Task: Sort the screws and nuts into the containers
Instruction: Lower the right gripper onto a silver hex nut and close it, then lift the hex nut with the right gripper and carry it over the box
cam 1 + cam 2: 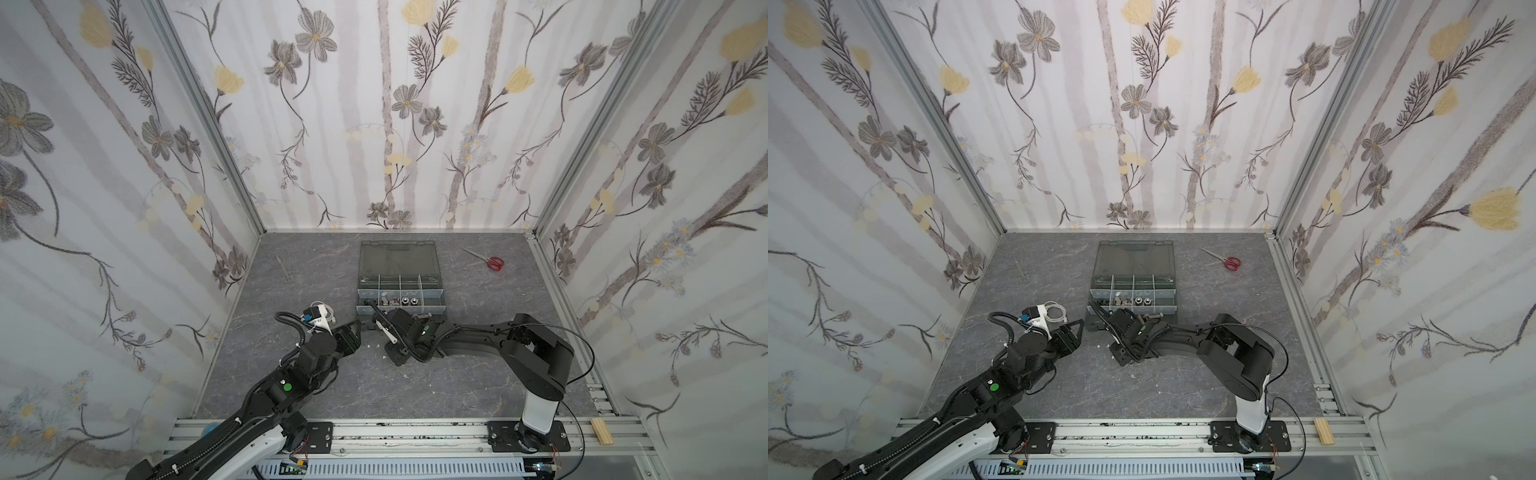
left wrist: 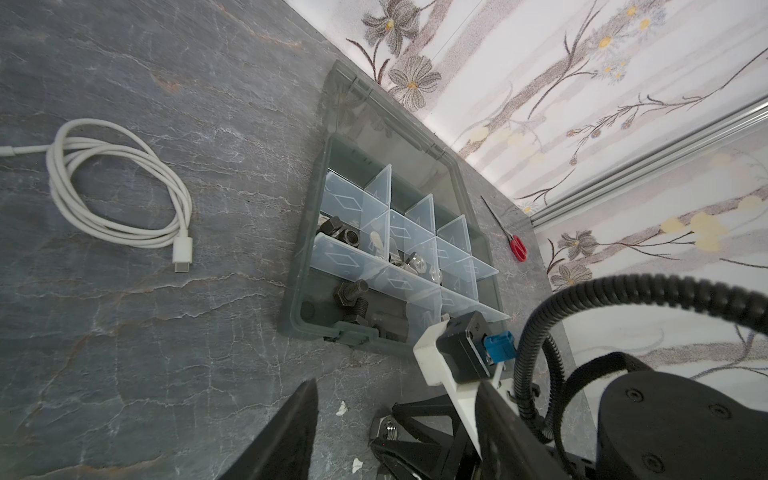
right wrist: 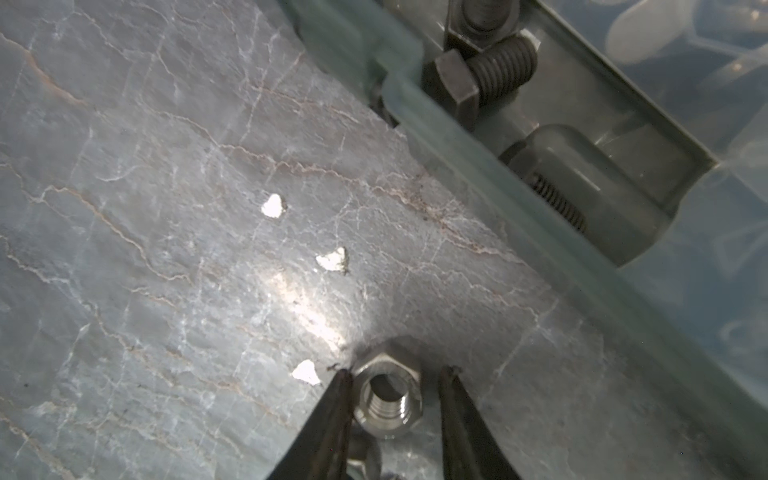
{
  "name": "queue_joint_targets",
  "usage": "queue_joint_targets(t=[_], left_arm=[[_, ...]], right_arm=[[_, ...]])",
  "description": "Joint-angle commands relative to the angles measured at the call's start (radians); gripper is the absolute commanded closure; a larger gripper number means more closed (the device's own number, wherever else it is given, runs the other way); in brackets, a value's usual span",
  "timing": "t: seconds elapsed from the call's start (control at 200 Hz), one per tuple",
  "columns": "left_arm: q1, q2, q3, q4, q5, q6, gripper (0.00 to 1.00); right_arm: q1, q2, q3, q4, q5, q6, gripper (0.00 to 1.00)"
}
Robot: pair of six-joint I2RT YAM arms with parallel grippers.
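Right claw (image 3: 397,372) sits low on the counter (image 3: 145,216), jaws narrow but not clamped. Left claw (image 2: 395,386) hangs alongside, jaws about half wide, empty. Organizer case (image 2: 297,291) lies with its lid open toward the back wall. Its near corner compartment (image 2: 318,286) holds black bolts (image 3: 498,66); the next row holds dark nuts (image 2: 347,237) and shiny pieces (image 2: 415,262). One silver nut (image 3: 388,395) lies flat on the counter just outside the case's front wall, between the right claw's fingers (image 3: 328,415): one touches a flat, the other shows a thin gap. White flecks (image 3: 272,206) lie near. Step, by my reading: grasping a nut. Next move calls for full closure, a lift clear of the wall, then carrying to a nut compartment.
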Motion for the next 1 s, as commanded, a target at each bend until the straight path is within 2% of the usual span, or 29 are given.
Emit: queue_joint_targets(t=[0.0, 0.38, 0.694, 0.999], left_arm=[[0.001, 0.000, -0.001, 0.030, -0.010, -0.015, 0.37], [0.002, -0.002, -0.006, 0.032, -0.015, -0.019, 0.37], [0.002, -0.018, -0.011, 0.032, -0.008, -0.025, 0.38], [0.002, -0.007, -0.010, 0.033, 0.008, -0.027, 0.39]], right_arm=[[0.001, 0.013, 0.007, 0.003, 0.010, -0.004, 0.68], [0.001, 0.003, -0.020, 0.057, -0.024, 0.005, 0.78], [-0.012, -0.058, -0.053, 0.117, -0.063, 0.012, 0.79], [-0.090, -0.194, -0.100, 0.158, -0.084, 0.032, 0.79]])
